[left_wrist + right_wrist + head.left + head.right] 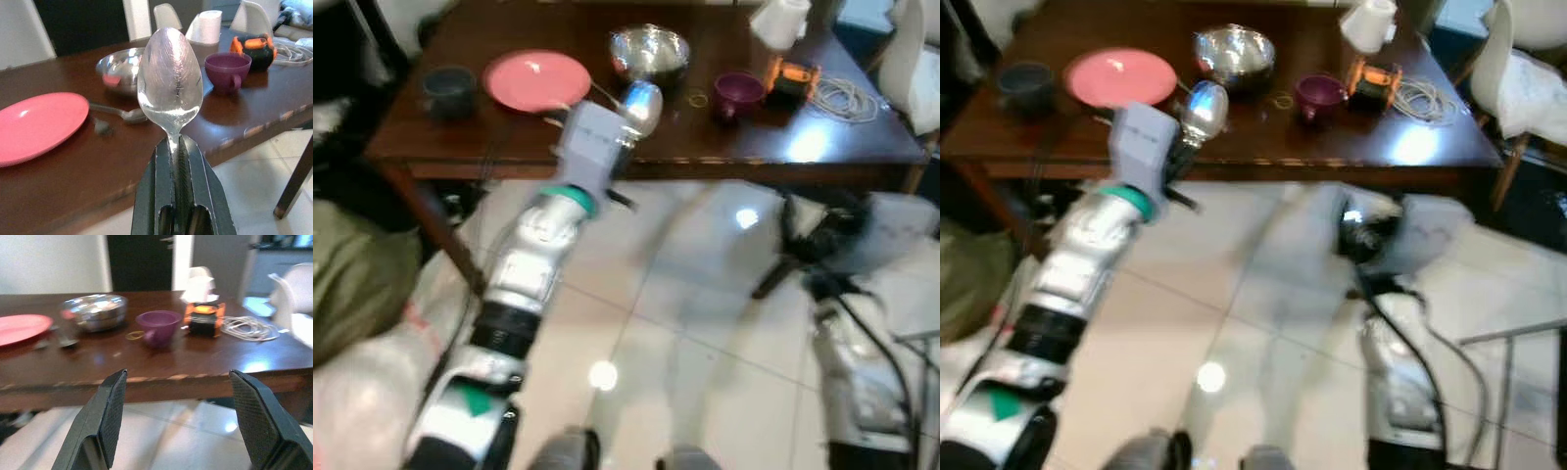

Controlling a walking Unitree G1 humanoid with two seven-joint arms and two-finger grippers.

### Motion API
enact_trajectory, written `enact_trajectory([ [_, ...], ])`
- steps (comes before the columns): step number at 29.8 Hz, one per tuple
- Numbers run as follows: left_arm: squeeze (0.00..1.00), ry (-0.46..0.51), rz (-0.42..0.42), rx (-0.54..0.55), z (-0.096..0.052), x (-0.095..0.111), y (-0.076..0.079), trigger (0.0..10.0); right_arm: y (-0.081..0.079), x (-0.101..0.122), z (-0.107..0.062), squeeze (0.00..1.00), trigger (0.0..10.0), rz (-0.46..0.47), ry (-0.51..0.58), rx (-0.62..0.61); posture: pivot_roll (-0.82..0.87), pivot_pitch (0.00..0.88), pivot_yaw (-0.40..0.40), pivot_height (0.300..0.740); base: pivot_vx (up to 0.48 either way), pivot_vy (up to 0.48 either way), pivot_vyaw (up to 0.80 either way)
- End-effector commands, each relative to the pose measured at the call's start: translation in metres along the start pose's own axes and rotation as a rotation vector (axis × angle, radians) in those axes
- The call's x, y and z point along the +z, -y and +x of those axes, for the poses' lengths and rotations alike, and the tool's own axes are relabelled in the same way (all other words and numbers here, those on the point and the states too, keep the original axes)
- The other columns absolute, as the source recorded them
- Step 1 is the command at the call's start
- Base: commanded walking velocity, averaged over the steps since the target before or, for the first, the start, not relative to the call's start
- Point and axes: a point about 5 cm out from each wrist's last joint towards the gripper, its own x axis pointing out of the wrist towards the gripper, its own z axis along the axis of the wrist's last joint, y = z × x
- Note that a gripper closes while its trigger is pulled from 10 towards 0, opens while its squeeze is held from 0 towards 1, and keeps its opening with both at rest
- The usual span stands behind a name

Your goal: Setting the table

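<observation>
A shiny metal spoon stands bowl-up at the centre of the left wrist view, its handle clamped between the left gripper's black fingers, over the near edge of the dark brown wooden table. Behind it lie a round pink plate, a steel bowl and a purple cup. The right gripper hangs lower right, fingers spread wide.

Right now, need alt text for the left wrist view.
The left gripper clamps a shiny metal spoon upright by its handle, before a dark wooden table with a pink plate, steel bowl and purple cup.
</observation>
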Motion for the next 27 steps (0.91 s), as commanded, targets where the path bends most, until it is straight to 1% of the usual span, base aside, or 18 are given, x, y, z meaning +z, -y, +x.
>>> enact_trajectory([
  [1,0.00,0.003,0.013,-0.028,0.0010,0.0009,0.0076,10.0,0.0027,0.0014,0.0000,0.00,10.0,-0.006,0.005,-0.011,-0.03,0.000,0.052,0.740,0.480,0.000,0.00],
  [15,0.00,0.006,0.012,-0.020,0.0022,0.0007,0.0073,10.0,0.0028,0.0008,0.0007,0.00,10.0,-0.005,0.002,-0.010,-0.03,0.000,0.050,0.740,0.480,0.000,0.00],
  [27,0.00,0.025,0.030,-0.039,0.0022,0.0030,0.0115,10.0,0.0041,0.0023,0.0004,0.00,10.0,-0.006,0.009,-0.018,-0.03,0.000,0.052,0.740,0.480,0.000,0.00],
])
